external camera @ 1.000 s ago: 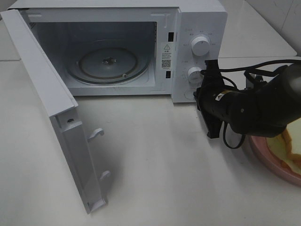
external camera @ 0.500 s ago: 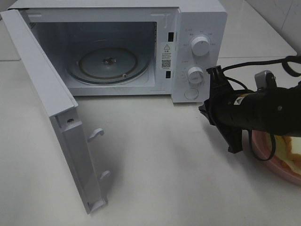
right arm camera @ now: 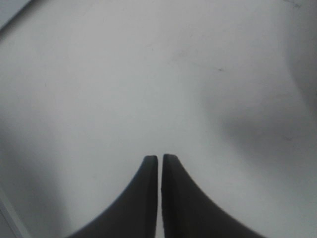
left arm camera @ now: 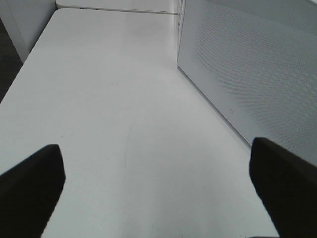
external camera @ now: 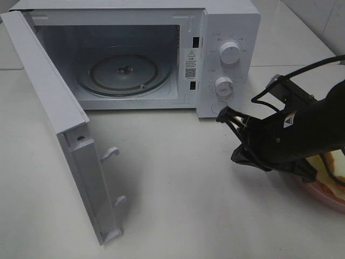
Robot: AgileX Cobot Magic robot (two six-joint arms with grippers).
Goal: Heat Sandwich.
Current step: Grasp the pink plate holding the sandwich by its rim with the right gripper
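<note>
open access to microwave cavity (external camera: pixel 161 43) from the front, across bare desk (external camera: pixel 178 183). blocked on the left by swung-out door (external camera: pixel 48 102), edge-on over the desk. bounded on the right by control panel (external camera: pixel 229 70). obstructed beside pink plate (external camera: pixel 330 202) by low-lying right arm (external camera: pixel 302 132).

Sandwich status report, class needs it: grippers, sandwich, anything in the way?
Left gripper open, empty. Right gripper closed, empty. Sandwich on pink plate, outside microwave. Microwave door open, nothing in the way.

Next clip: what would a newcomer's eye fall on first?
The white microwave at the back, door wide open, glass turntable showing. Right of it, the black right gripper, jaws nearly together, hangs above the table, its arm hiding part of the pink plate and sandwich.
</note>
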